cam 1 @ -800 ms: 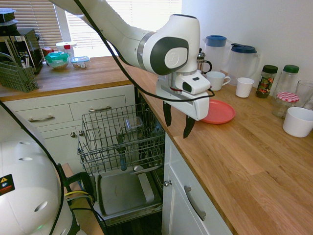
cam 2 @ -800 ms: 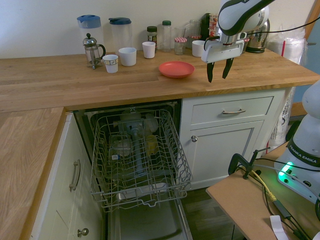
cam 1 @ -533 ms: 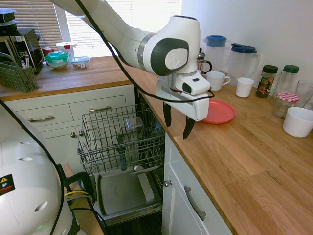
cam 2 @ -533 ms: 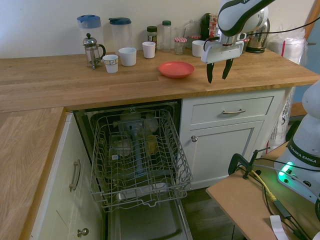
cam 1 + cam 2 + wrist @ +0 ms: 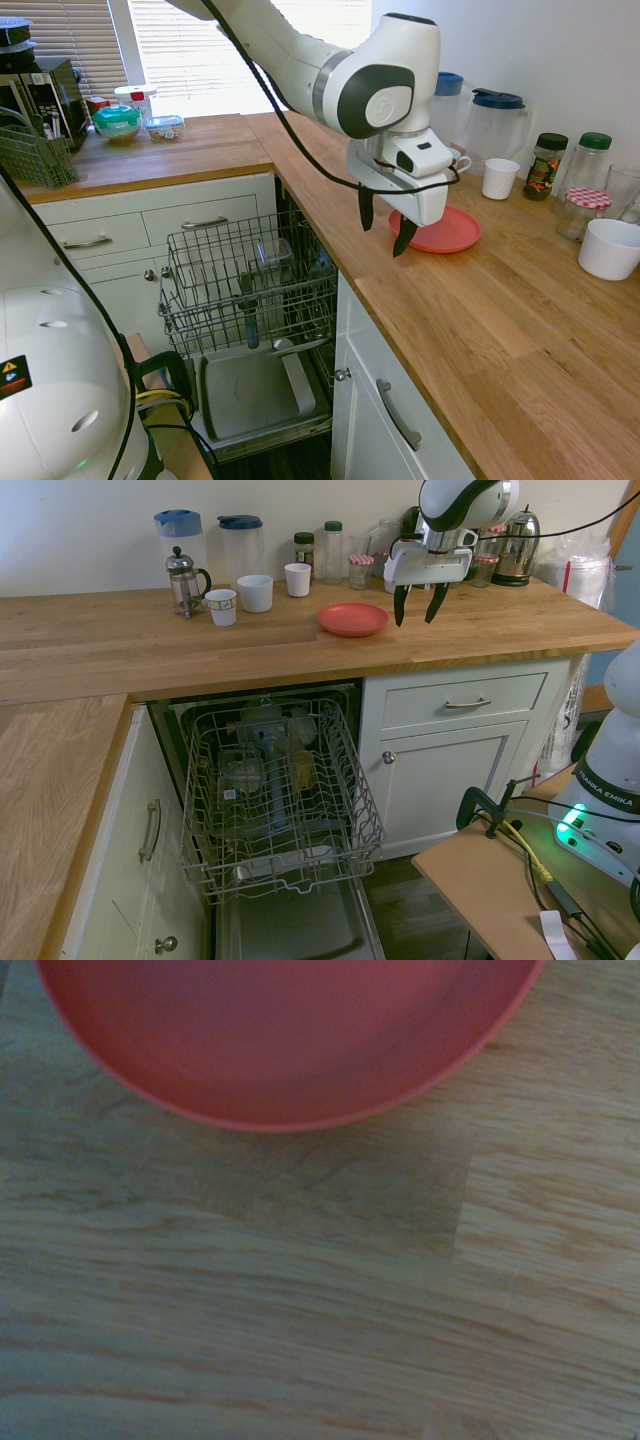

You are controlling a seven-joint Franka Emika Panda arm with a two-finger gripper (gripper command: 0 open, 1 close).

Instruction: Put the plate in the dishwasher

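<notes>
Shifted closer to the plate since the earlier frame, the two slim black fingers (image 5: 400,607) of the white robot arm (image 5: 378,90) now point down above the pale wooden counter (image 5: 520,330), spread apart with a gap between them and holding nothing. Just beside the fingers, on the side away from the arm's base, the round, shallow, coral-red plate (image 5: 353,619) lies flat on the counter; it has not moved. Seen from the wrist, its curved rim (image 5: 270,1126) crosses bare wood grain.

Beyond the plate from the fingers, near the wall, stand a plain white cup (image 5: 298,579), a wider white mug (image 5: 255,593), a patterned white cup (image 5: 222,606) and a glass-and-metal French press (image 5: 185,583). Behind them are two clear pitchers with blue lids (image 5: 242,550).

Lower than the fingers, under the counter, the open dishwasher (image 5: 285,800) has its grey wire rack (image 5: 270,865) pulled out, with a few clear containers (image 5: 242,770) in it.
</notes>
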